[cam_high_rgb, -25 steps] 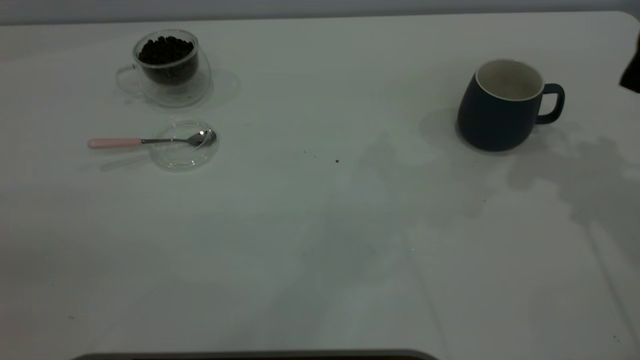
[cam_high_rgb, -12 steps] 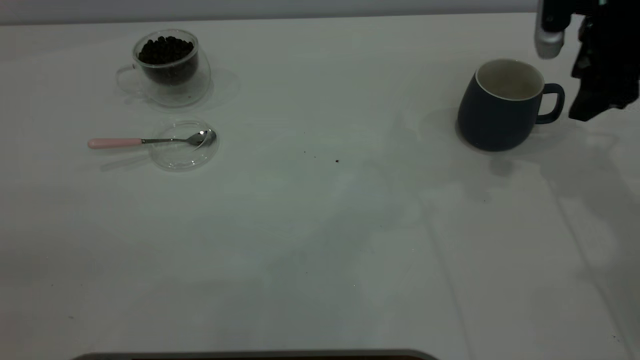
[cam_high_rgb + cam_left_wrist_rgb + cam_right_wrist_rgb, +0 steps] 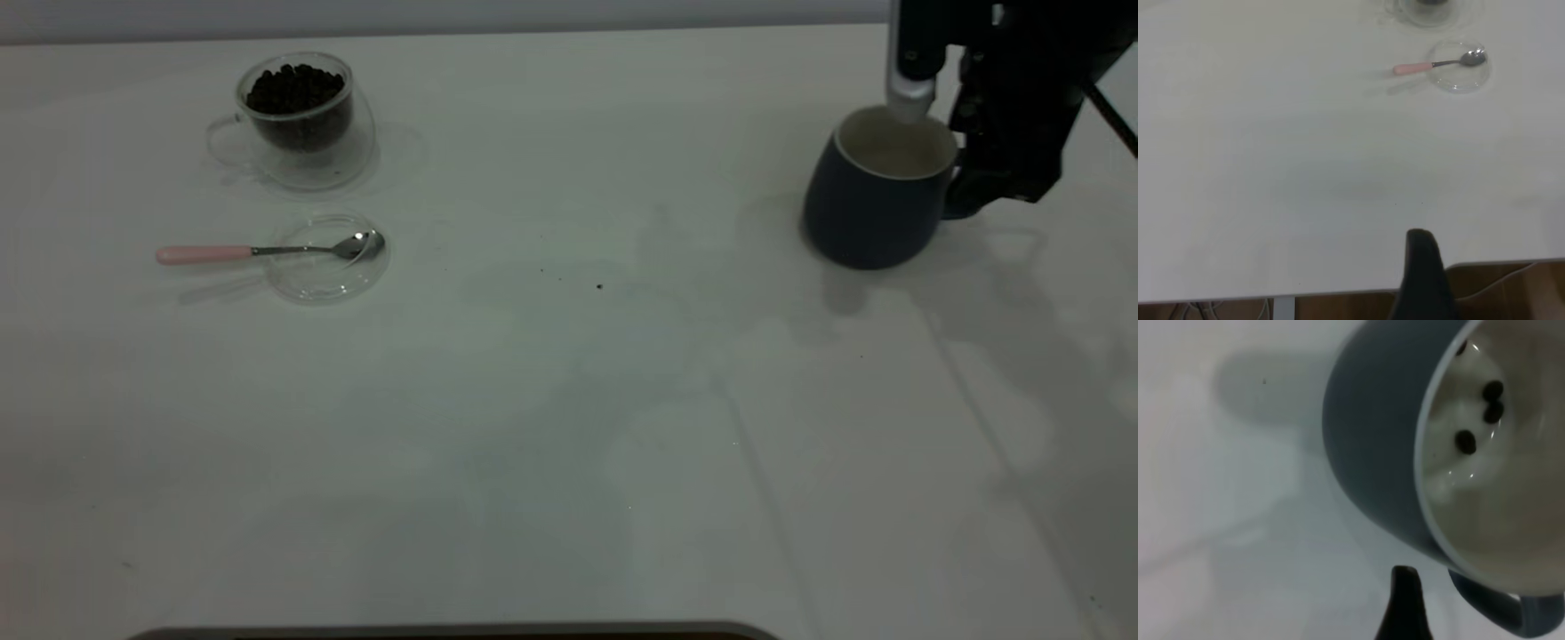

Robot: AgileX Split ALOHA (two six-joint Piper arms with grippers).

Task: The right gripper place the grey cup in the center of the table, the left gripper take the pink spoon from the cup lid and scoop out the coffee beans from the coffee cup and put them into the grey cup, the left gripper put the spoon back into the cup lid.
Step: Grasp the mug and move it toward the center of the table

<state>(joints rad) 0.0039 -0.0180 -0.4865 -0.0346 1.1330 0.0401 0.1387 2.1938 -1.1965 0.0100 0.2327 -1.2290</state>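
A: Cup first. We log the grey cup (image 3: 876,200) at the right side of the surface (image 3: 569,427), well apart from centre, and it stands upright. The right hand (image 3: 933,133) straddles its handle-side wall, one finger inside the rim, one outside by the handle; hand not yet clamped, but how far apart, we cannot tell.

B: Risk, as we judge it: a push on the rim before the grip closes could topple the cup, or drag it off line (a few beans (image 3: 1466,441) already sit inside and could spill).

A: Left hand (image 3: 1421,280) hangs parked near the surface's edge, state not readable. Pink spoon (image 3: 267,252) rests on the cup lid (image 3: 327,258), beside the coffee cup (image 3: 298,116).
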